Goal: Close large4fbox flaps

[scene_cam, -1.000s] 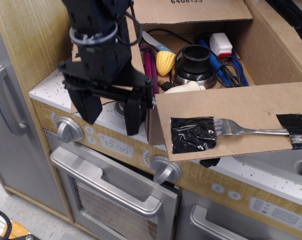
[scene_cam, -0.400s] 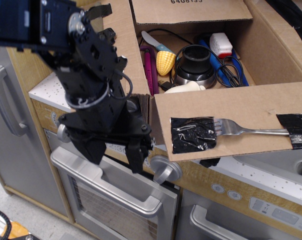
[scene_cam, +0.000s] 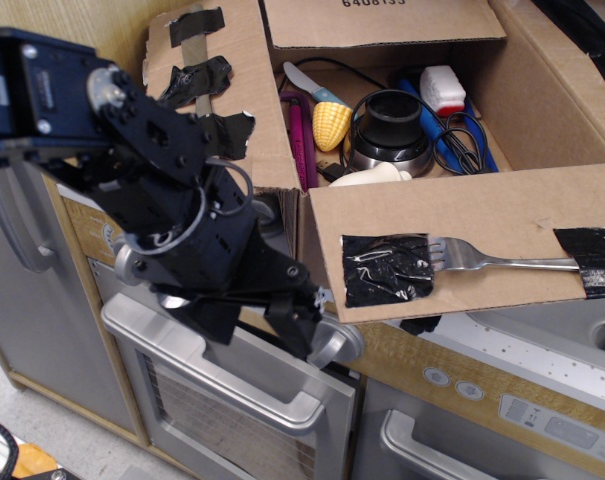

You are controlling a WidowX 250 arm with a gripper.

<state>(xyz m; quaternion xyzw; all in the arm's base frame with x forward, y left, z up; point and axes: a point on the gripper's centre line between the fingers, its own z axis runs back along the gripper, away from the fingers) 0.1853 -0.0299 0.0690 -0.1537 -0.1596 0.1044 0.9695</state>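
Presently, large4fbox (scene_cam: pixel 542 120): a brown cardboard box is seen standing open on the speckled worktop (scene_cam: pixel 542 335) of a toy kitchen, its inside filled with small things.
Flaps: all four are seen folded outward from the large4fbox.
Long flap (scene_cam: pixel 482 235): it is held out from the near edge of the large4fbox; a metal fork (scene_cam: pixel 492 260) is fastened flat on it under black tape at the tines and the handle end.
Short flap (scene_cam: pixel 222 90): it is spread out to the left from the left edge of the large4fbox, and torn black tape strips are stuck on it.
Far flap (scene_cam: pixel 382 20): it rises behind the large4fbox, and printed digits are cut off by the frame's top.
Right flap (scene_cam: pixel 572 50): only part of it is seen, at the right of the large4fbox.
Contents: a toy corn cob (scene_cam: pixel 330 120), a black and silver pot (scene_cam: pixel 390 130), a white and red piece (scene_cam: pixel 442 88) and dark cables are seen inside the large4fbox.
Fingers (scene_cam: pixel 257 325): they are spread apart and nothing is held between them; they are pointed down and to the right, below the left corner of the large4fbox, just beside the long flap's lower left corner.
Oven door handle (scene_cam: pixel 222 375): it is seen below the large4fbox, under the fingers.
Knob (scene_cam: pixel 334 342): it is partly covered by one finger.
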